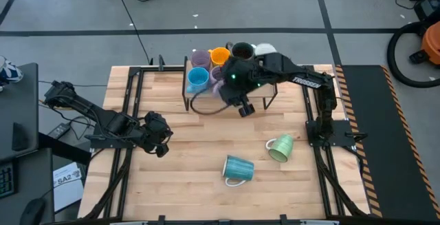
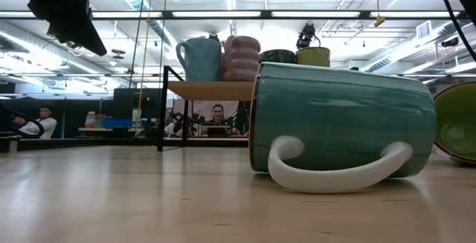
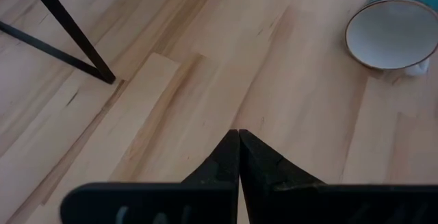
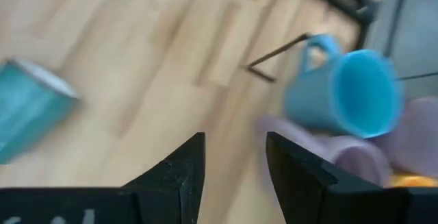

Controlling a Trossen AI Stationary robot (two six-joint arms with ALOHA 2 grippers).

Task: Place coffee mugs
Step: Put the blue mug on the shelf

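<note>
Teal mug [image 1: 238, 169] on its side, well apart from right tool [image 1: 245, 108]

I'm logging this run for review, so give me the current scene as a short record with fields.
surface: wooden table
rack: black-framed shelf at the table's far side
mugs on rack: blue mug, orange mug and others clustered
mugs off rack: teal mug and pale green mug, both on their sides on the table
left end effector: shut, empty, over bare table
right end effector: open, empty, by the rack
</note>
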